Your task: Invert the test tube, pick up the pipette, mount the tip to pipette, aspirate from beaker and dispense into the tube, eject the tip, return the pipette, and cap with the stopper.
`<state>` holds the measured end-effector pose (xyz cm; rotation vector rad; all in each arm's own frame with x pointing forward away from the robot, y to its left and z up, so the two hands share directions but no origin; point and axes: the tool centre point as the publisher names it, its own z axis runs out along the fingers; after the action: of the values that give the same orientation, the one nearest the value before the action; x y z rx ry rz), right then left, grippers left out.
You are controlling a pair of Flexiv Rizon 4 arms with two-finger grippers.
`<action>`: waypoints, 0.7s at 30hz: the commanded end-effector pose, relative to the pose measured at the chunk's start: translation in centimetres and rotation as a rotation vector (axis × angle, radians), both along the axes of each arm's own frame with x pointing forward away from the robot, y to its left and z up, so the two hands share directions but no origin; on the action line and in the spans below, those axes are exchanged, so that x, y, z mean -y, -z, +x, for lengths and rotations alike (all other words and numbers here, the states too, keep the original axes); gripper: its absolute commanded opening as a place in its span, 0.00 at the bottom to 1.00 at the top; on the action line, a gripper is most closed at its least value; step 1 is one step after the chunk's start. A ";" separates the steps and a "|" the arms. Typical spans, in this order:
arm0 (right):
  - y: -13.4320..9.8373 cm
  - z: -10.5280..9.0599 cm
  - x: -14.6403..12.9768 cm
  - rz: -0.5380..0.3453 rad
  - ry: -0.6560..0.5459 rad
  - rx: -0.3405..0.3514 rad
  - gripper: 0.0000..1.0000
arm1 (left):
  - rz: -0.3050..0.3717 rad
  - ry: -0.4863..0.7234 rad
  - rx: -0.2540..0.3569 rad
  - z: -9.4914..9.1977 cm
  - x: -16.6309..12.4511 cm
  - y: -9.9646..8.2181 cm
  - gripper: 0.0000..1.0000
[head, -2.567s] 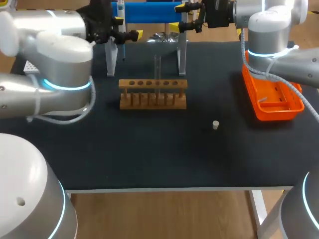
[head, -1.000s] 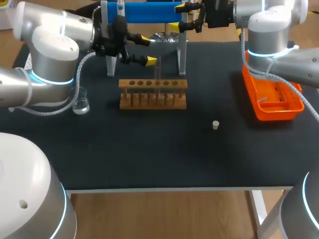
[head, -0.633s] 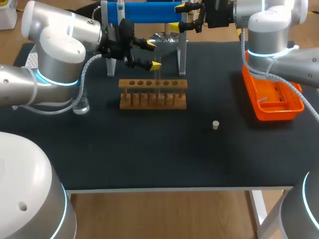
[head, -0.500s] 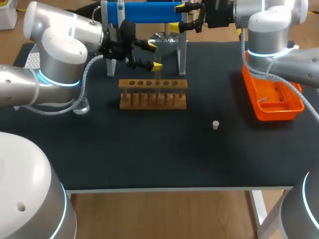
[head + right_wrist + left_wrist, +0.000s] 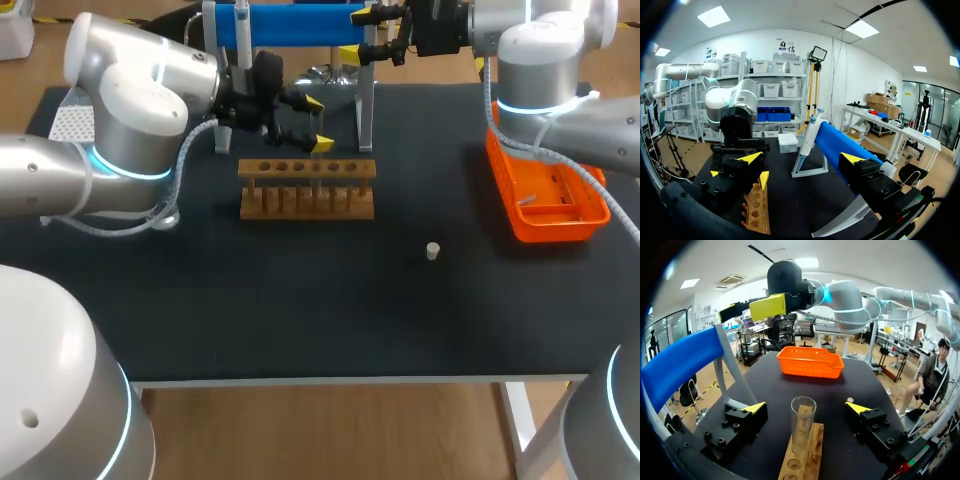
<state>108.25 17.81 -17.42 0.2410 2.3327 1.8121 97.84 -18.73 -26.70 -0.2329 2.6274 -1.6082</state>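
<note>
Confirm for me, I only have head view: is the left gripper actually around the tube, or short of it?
Observer: Around it. The left wrist view shows the tube midway between the left gripper fingers, with a gap on both sides and no contact.
Operator: Tube seated in the rack?
Observer: Yes, upright in a rack hole, with an open rim on top.
Operator: Right gripper holding anything?
Observer: No. The right wrist view shows the right gripper open, nothing between its fingers.
</note>
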 end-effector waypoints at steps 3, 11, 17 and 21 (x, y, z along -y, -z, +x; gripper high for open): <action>0.0 0.0 0.0 -0.002 0.001 0.000 1.00 | 0.028 -0.010 0.020 0.2 0.1 0.4 1.00; 0.0 0.0 0.0 -0.002 0.001 0.000 1.00 | 0.047 0.013 0.038 0.5 0.4 0.9 1.00; 0.0 0.0 0.0 -0.002 0.001 0.000 1.00 | 0.055 0.043 0.041 0.6 0.9 1.5 1.00; 0.0 0.0 0.0 -0.002 0.001 0.000 1.00 | 0.062 0.057 0.038 0.5 1.0 1.9 1.00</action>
<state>108.25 17.81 -17.42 0.2410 2.3327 1.8121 97.91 -19.53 -28.30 -0.1307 2.6651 -1.5287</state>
